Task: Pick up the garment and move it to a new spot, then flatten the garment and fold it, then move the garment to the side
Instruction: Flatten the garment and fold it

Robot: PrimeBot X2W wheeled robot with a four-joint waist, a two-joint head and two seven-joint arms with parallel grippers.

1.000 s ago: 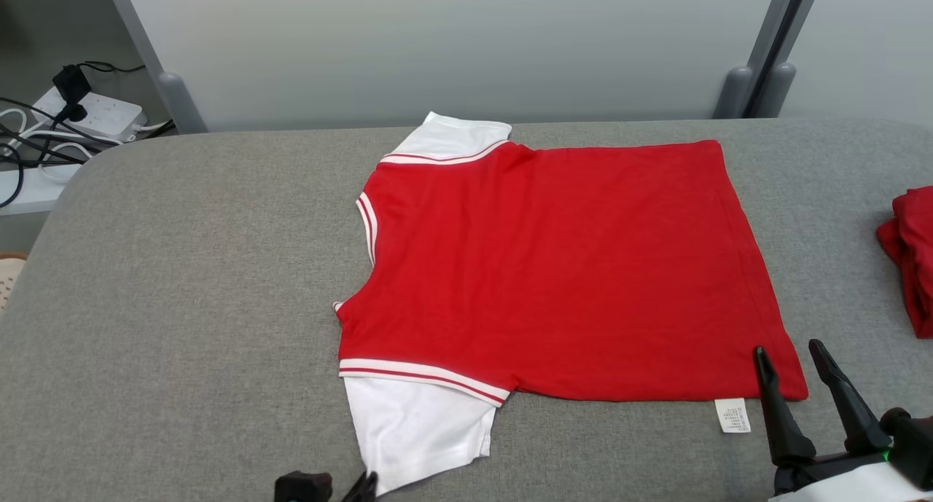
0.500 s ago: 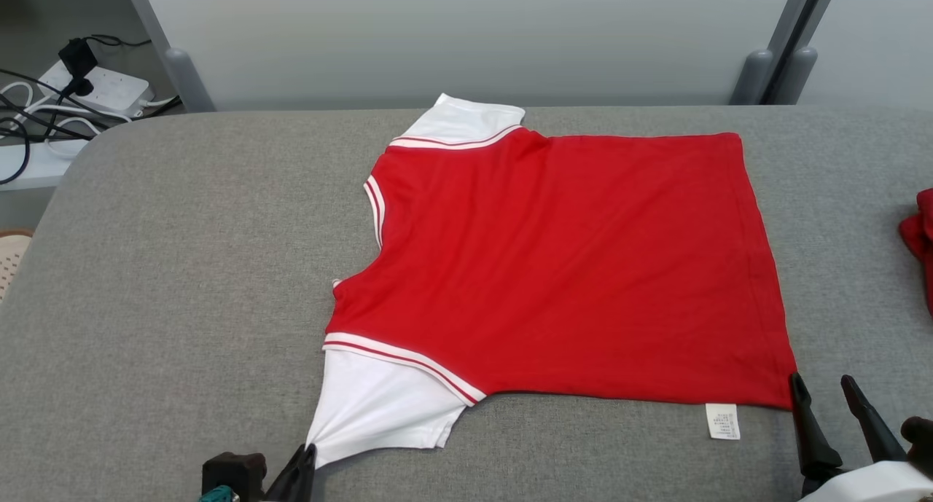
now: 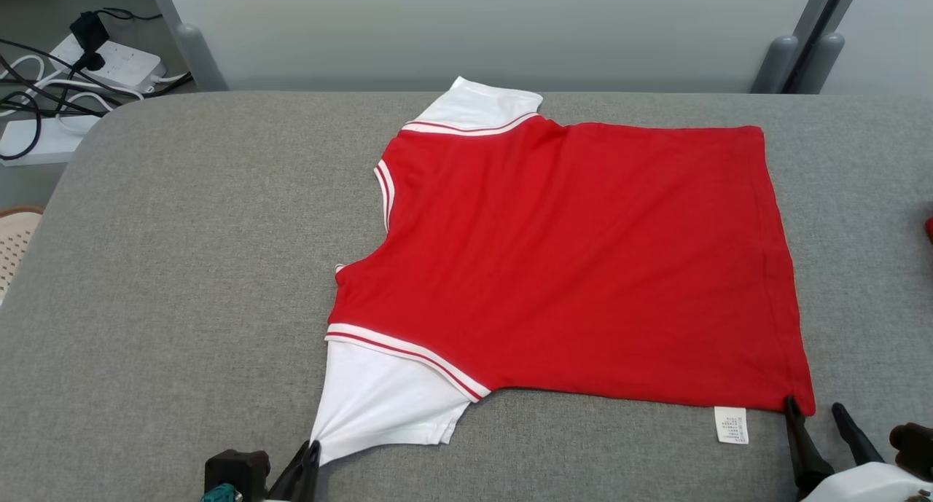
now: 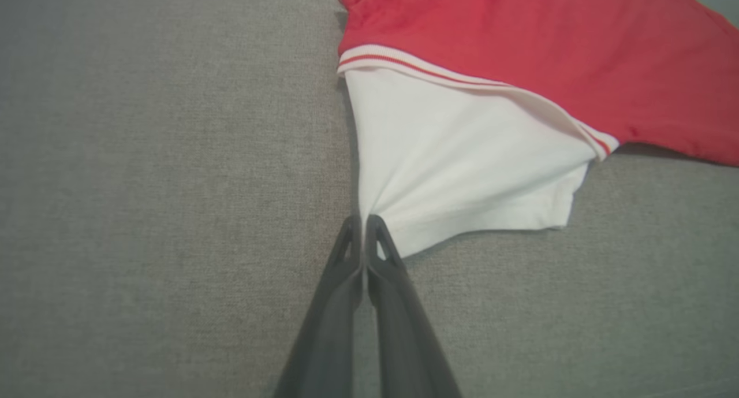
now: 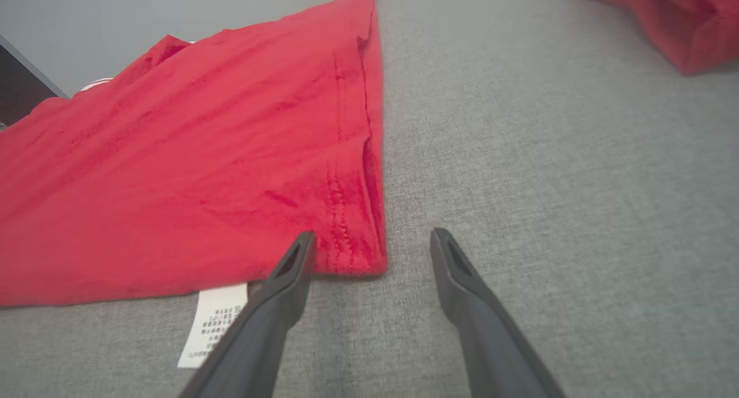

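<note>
The left end effector (image 4: 364,219) sat low at the lower left of the head view, its two dark fingers pressed flat together and pinching a corner of the garment (image 4: 462,155) at its white sleeve. The right end effector (image 5: 374,236) rested at the lower right, fingers spread wide and gripping nothing, the garment's hem corner between their tips. Its pale forearm (image 3: 867,484) showed behind it.

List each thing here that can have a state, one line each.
shirt: spread flat on the grey surface, unfolded.
near sleeve: pulled to a point at its corner.
left gripper: shut on the near sleeve.
right gripper: open, fingertips astride the hem corner.
care label: lying flat, sticking out past the hem.
second red garment: bunched up.
power strip: plug inserted.
</note>
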